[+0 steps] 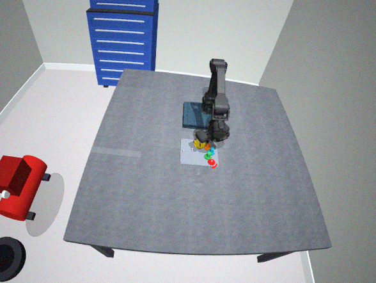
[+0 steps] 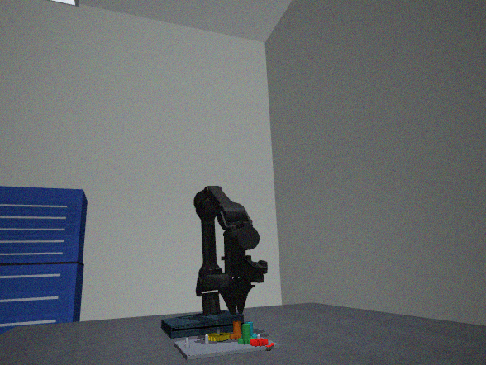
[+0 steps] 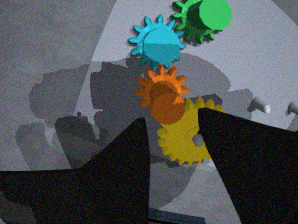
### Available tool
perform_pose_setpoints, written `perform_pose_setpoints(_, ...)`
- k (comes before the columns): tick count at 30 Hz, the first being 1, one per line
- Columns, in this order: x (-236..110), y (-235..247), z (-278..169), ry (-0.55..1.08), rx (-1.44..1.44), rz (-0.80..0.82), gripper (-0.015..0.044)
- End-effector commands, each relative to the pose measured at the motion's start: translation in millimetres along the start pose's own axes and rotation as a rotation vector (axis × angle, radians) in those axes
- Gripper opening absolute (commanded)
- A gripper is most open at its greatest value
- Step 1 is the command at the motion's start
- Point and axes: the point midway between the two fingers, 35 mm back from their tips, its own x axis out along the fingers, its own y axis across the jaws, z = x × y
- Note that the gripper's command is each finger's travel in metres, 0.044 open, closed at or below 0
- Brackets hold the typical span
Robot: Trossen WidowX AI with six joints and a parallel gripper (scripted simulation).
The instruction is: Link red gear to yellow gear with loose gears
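Observation:
The red gear (image 1: 211, 162) (image 2: 259, 342) sits on the grey board (image 1: 188, 159) (image 2: 198, 352) (image 3: 240, 65). A green gear (image 1: 208, 155) (image 2: 246, 332) (image 3: 215, 14) is beside it, then a cyan gear (image 1: 212, 150) (image 2: 250, 328) (image 3: 159, 42). An orange gear (image 1: 207, 146) (image 2: 237, 330) (image 3: 167, 107) stands between the cyan gear and the yellow gear (image 1: 199, 145) (image 2: 221, 337) (image 3: 177, 142); its base looks low on the board. Exact tooth contact is unclear. My gripper (image 2: 236, 312) (image 3: 172, 121) is open and empty, just above the orange gear's handle.
Bare pegs (image 1: 192, 149) (image 2: 207, 339) (image 3: 260, 105) stand on the board past the yellow gear. The red arrow (image 1: 215, 166) (image 2: 270, 346) is beside the red gear. The arm's dark blue base plate (image 1: 192, 116) (image 2: 182, 328) lies behind the board.

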Motion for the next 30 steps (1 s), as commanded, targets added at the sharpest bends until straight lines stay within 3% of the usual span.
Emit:
perform_pose_setpoints(1, -21.6, 0.1, -0.6, -0.005, -0.04, -0.004, 0.014)
perform_pose_setpoints(3, -21.6, 0.1, -0.6, -0.005, -0.04, -0.004, 0.014)
perform_pose_setpoints(4, -16.8, -1.2, 1.5, -0.013, -0.018, -0.009, 0.0166)
perform_pose_setpoints(8, -61.6, 1.4, -2.7, -0.013, -0.018, -0.008, 0.0271)
perform_pose_setpoints(15, -64.4, 1.7, -3.2, -0.013, -0.018, -0.008, 0.044)
perform_pose_setpoints(30, -64.4, 1.7, -3.2, -0.013, -0.018, -0.008, 0.044)
